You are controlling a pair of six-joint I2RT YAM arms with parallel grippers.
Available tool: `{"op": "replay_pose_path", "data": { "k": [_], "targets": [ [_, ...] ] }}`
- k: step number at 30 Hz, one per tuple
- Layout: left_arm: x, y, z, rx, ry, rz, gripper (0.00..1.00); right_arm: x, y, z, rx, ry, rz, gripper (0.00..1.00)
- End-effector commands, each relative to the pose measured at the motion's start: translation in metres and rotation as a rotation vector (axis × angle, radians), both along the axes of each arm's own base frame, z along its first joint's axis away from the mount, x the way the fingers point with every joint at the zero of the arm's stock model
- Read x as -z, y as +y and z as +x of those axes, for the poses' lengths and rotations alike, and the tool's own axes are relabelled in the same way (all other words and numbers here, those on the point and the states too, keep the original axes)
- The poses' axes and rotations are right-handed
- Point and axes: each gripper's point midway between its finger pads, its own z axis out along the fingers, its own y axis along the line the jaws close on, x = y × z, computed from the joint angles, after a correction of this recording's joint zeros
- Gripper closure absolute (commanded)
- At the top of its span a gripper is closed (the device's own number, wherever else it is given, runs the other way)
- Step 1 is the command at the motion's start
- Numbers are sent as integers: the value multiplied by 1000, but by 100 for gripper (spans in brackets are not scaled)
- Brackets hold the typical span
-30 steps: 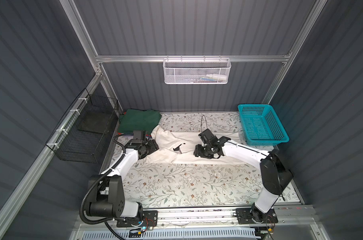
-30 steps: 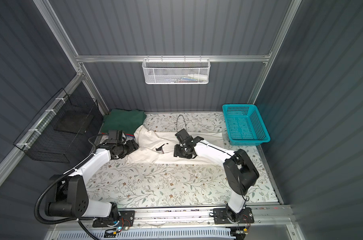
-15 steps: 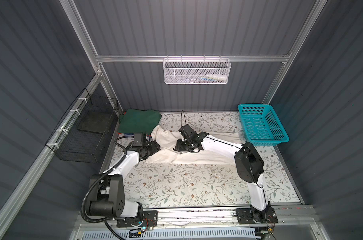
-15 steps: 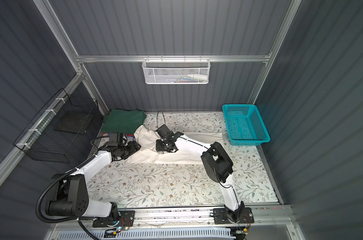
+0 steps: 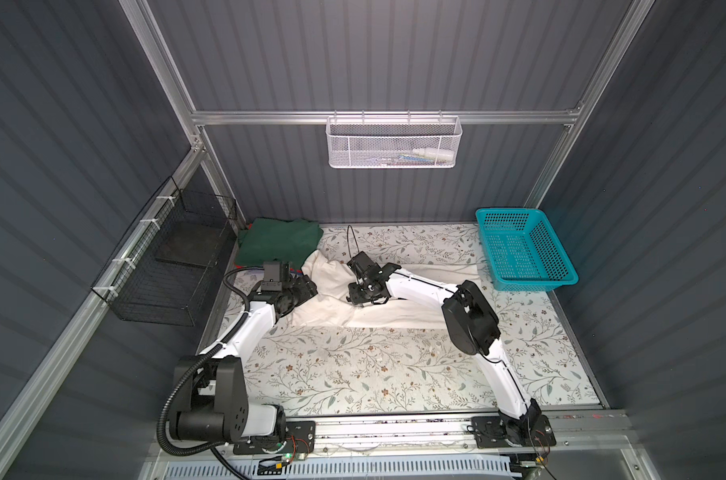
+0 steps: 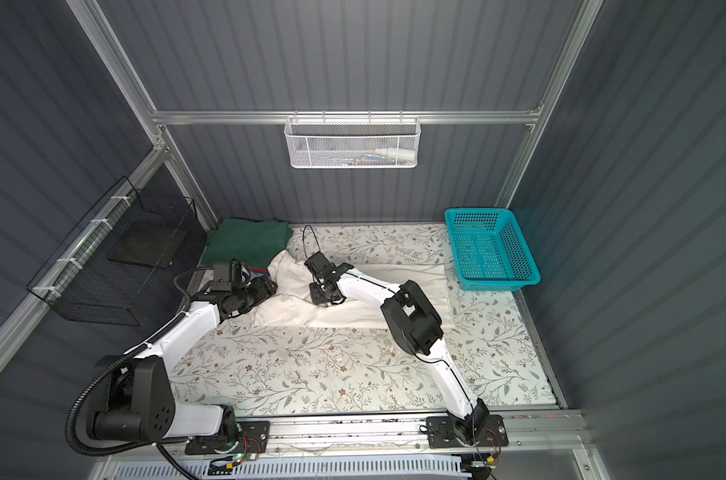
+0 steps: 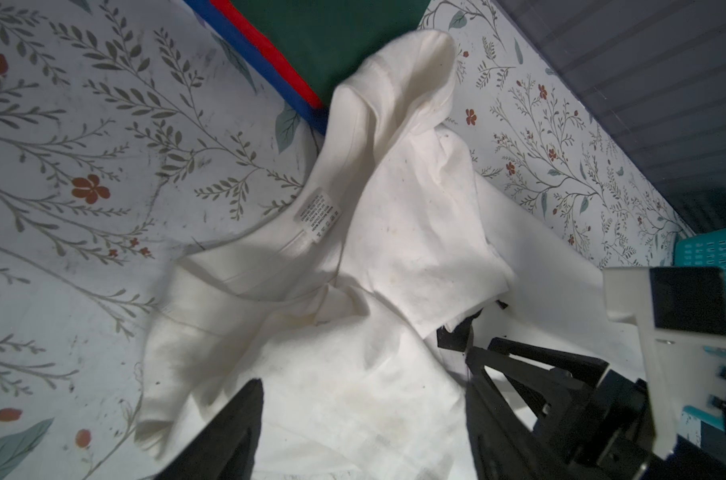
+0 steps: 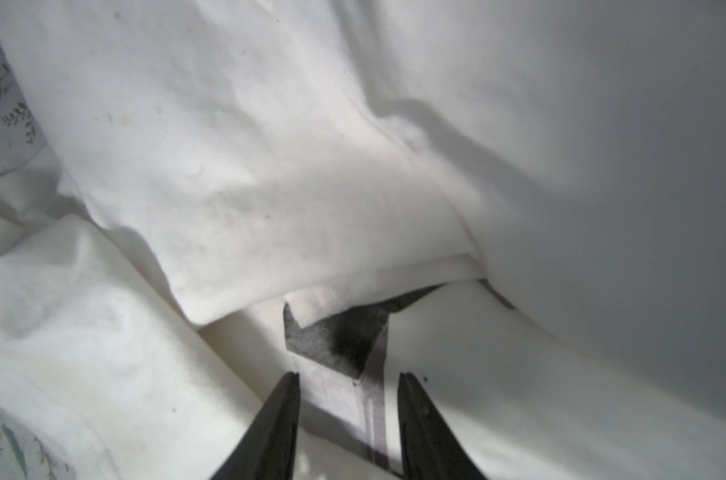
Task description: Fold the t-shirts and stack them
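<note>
Left of centre on tabletop (image 5: 353, 374): right tool (image 5: 354, 297) now slid leftward onto white tee (image 5: 332, 313), jaws narrowed, grip unclear; left tool (image 5: 311, 287) spread apart alongside. Next fold probably starting; green tee (image 5: 278, 241) folded upper left.

You have: floral worktop (image 5: 353, 370); teal plastic basket (image 5: 535, 283) at its far right corner; white mesh basket (image 5: 373, 141) on rear rail; black wire basket (image 5: 153, 303), left wall.

Your colour list, placed from the dark-printed cream-white cotton t-shirt (image 5: 394, 309), which is faintly speckled:
- Beside it: folded dark green t-shirt (image 5: 276, 243), lying over a folded tee with blue and red edges (image 7: 269, 66).
- Near it: teal perforated plastic basket (image 5: 523, 249).
- Beneath it: white table cover (image 5: 353, 374), printed with grey-green sprigs and rust flowers.
</note>
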Motion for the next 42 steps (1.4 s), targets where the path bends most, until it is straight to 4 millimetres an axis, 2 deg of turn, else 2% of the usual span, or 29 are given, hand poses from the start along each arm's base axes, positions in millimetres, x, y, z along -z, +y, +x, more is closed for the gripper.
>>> {"op": "replay_pose_path", "data": {
  "k": [1, 16, 26, 35, 42],
  "targets": [
    [-5, -4, 9, 1, -8, -33, 23, 2, -1, 6, -14, -15, -35, 58],
    [7, -6, 11, 1, 15, -50, 24, 18, 10, 11, -45, 8, -37, 56],
    [21, -10, 7, 4, 41, -76, 24, 17, 18, 12, -57, 27, -25, 55],
    [23, -13, 6, 14, 40, -96, 24, 32, 8, 13, -42, 44, -98, 60],
    [25, -15, 9, 20, 41, -106, 24, 30, -3, 16, -28, 12, -156, 61]
  ]
}}
